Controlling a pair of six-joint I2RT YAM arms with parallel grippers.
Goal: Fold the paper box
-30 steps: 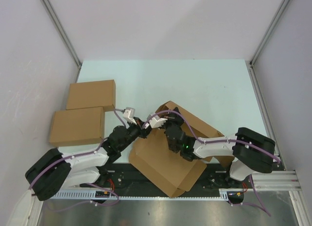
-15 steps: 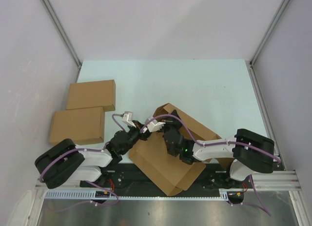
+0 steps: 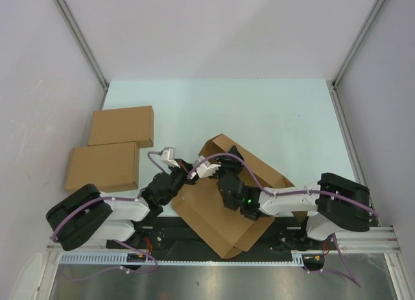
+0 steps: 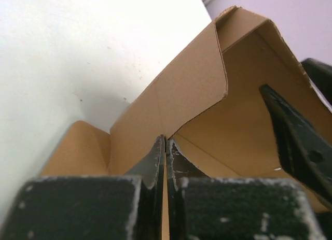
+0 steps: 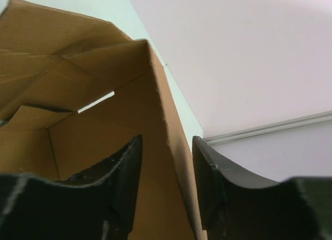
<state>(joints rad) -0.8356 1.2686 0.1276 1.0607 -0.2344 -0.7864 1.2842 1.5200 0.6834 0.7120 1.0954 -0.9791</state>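
The paper box (image 3: 224, 216), brown cardboard and partly folded, lies at the near middle of the table with its far walls raised. My left gripper (image 3: 183, 170) is shut on a thin wall of the paper box (image 4: 181, 95) at its left side; the cardboard edge runs between the closed fingers (image 4: 155, 157). My right gripper (image 3: 222, 165) is open, its jaws straddling an upright wall of the paper box (image 5: 104, 95), one finger (image 5: 124, 172) inside, the other outside.
Two finished flat brown boxes (image 3: 121, 126) (image 3: 102, 167) lie at the left of the pale green table (image 3: 279, 112). White walls with metal rails enclose the table. The arm bases stand at the near edge.
The left gripper has barely moved. The box's raised far corner has moved slightly left.
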